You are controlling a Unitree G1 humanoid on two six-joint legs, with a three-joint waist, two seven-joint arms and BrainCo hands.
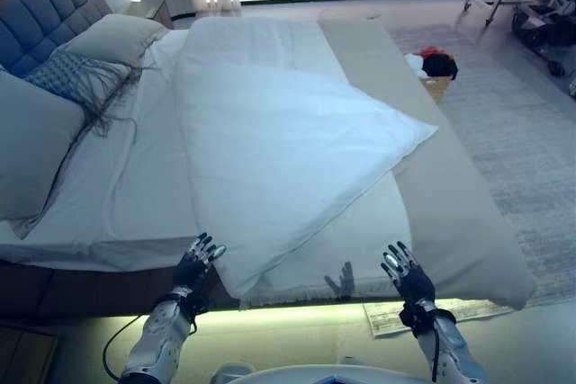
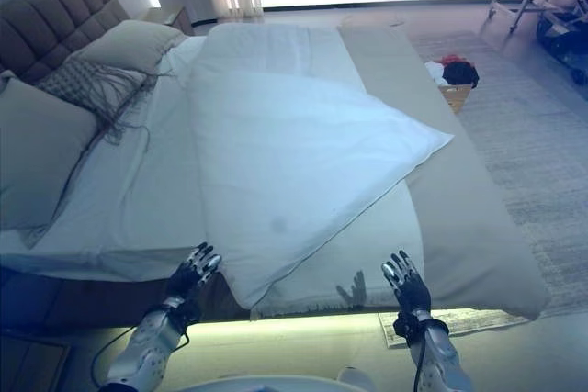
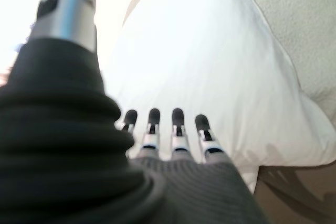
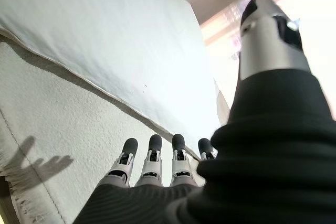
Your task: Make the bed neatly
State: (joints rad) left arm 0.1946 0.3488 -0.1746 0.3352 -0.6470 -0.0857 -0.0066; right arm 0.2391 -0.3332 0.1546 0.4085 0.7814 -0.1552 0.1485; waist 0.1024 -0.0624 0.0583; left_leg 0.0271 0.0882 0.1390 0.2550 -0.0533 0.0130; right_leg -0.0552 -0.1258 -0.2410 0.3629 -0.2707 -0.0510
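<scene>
The bed [image 1: 135, 213] fills most of both eye views, its tufted headboard [image 1: 40, 11] at the far left. Over its middle lies the white duvet [image 1: 279, 150], folded back on itself so that one corner points out to the right over a beige blanket [image 1: 450, 195] running along the right side of the mattress; the duvet's near edge hangs over the bed edge closest to the robot. To the left of the duvet the bare white sheet [image 1: 126, 177] shows. Against the headboard stand a large plain pillow [image 1: 31, 146], a second pillow [image 1: 112, 38] further back, and between them a patterned cushion [image 1: 67, 74] with long fringe trailing onto the sheet.

Only the eye views show the grey rug [image 1: 517, 132] to the right of the bed, the basket [image 1: 436, 85] on it with red and black clothes [image 1: 436, 62] piled on top, and the rug's near edge sticking out under the blanket's near corner.

The left wrist view shows the duvet's fold and rounded corner from close by; the right wrist view shows the duvet's edge lying across the textured blanket.

The left hand [image 1: 196, 263] hovers just before the duvet's near left edge, fingers [image 3: 177, 121] straight and spread, holding nothing. The right hand [image 1: 407, 276] hovers in front of the blanket's near edge, fingers [image 4: 153, 153] likewise straight and apart, empty.
</scene>
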